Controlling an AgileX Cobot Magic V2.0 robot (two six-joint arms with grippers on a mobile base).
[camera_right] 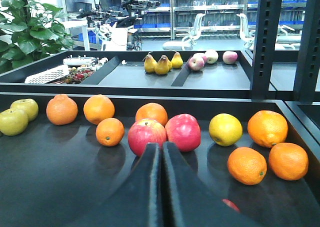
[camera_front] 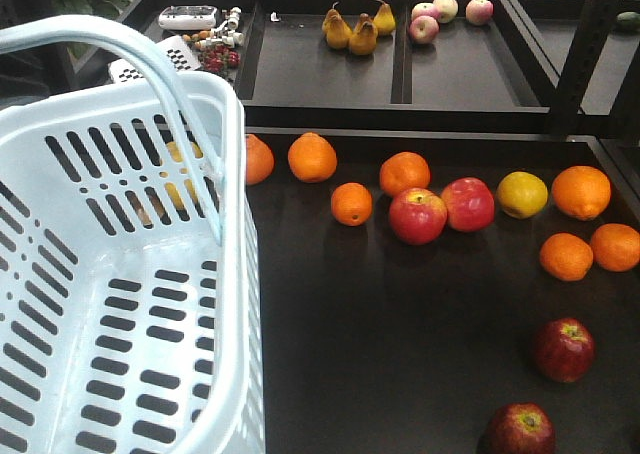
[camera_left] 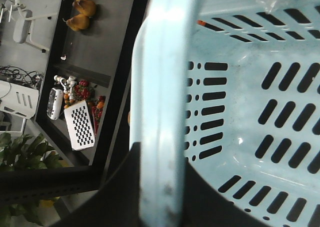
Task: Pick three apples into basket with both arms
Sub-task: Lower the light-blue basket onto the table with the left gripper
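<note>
Your right jaws were pressed together on nothing; whether the left jaws gripped the basket [camera_front: 235, 274] handle, I could not tell. Two dark apples [camera_front: 520, 429] lay nearest on the bench [camera_front: 400, 354], right of the basket (no third showed clearly). You likely needed to open wide, drop squarely over one, and skip the brighter pair [camera_front: 417, 215] beyond.

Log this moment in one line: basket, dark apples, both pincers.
basket: no fruit seen inside | dark apples: two seen, on black surface | left pincer: shut on basket's handle | right pincer: shut, empty
</note>
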